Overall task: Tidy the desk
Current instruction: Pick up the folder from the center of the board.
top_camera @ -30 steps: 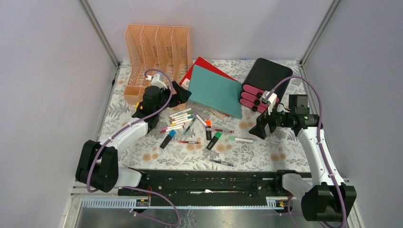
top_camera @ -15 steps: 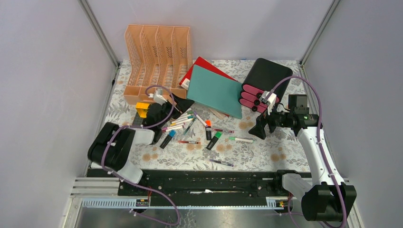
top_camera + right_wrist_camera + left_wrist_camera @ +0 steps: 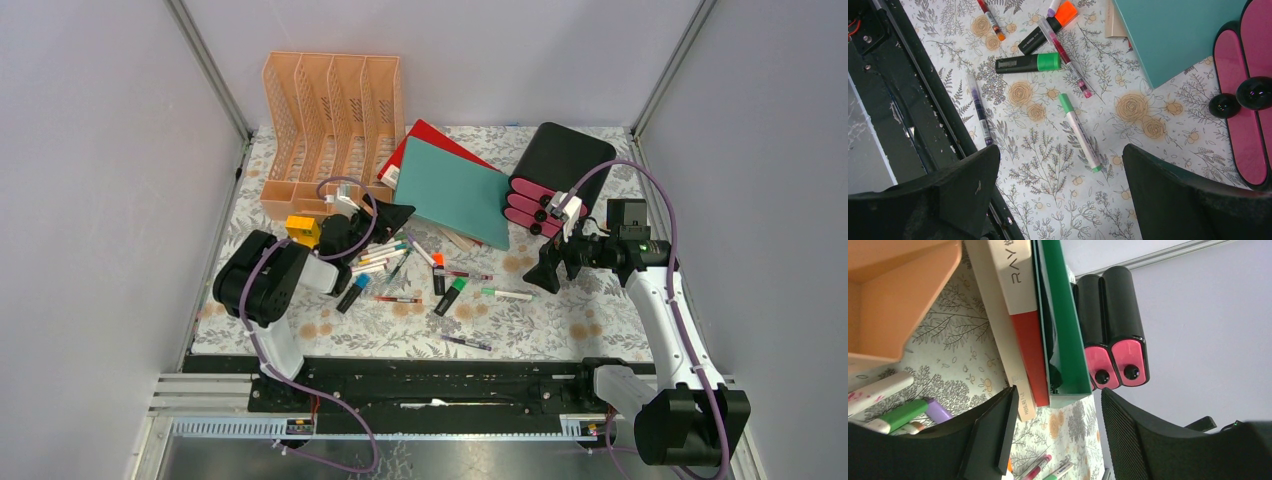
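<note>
The desk (image 3: 560,322) has a white cloth with fern and flower print. Several pens and markers (image 3: 400,262) lie scattered at its middle. My left gripper (image 3: 387,215) is open and empty, low over the desk beside the marker pile, pointing at the teal folder (image 3: 452,190) and red folder (image 3: 430,134). In the left wrist view my gripper (image 3: 1058,440) frames desk with a couple of pens, with the folder edges (image 3: 1063,340) beyond. My right gripper (image 3: 550,272) is open and empty above the desk (image 3: 1058,165), near a green-tipped white pen (image 3: 1079,132).
A peach file rack (image 3: 330,115) stands at the back left. A black-and-pink drawer box (image 3: 550,175) lies at the back right, beside my right gripper. A small yellow box (image 3: 302,230) sits by the left arm. A purple pen (image 3: 466,343) lies near the front edge.
The left arm has shifted a little to the right and its gripper has dropped lower, pointing right. The yellow box came into fuller view. The right arm has not moved.
</note>
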You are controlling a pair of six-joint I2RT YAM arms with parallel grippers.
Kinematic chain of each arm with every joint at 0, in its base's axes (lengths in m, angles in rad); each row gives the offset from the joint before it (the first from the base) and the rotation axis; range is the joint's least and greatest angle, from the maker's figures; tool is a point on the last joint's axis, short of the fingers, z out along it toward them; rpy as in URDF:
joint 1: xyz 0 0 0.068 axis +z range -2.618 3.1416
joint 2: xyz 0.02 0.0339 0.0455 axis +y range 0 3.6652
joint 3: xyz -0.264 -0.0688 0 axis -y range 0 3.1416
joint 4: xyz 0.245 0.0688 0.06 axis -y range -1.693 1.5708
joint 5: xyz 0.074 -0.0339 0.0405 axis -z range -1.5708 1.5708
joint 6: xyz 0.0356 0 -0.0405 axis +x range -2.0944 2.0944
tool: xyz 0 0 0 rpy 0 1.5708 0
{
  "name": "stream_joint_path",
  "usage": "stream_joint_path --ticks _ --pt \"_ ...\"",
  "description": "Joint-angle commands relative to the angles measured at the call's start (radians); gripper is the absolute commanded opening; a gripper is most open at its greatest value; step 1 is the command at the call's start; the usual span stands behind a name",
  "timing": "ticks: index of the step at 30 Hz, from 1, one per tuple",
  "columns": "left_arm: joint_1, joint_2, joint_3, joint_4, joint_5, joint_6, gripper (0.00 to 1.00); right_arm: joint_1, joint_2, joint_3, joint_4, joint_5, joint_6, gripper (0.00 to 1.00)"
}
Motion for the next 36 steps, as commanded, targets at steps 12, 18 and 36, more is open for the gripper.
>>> stream_joint_path --ticks 12,18,36 --pt "-0.016 0.038 0.077 0.082 -0.004 -0.004 0.47 0.008 0.001 0.012 0.006 -0.014 -0.013 1.0" --pt "-0.018 0.022 0.089 0.034 -0.031 0.036 0.4 0.009 0.002 0.012 0.006 -0.015 -0.014 1.0" --pt "-0.023 -0.246 0.072 -0.138 -0.051 0.245 0.0 0.007 -0.002 0.012 0.006 -0.02 -0.013 1.0"
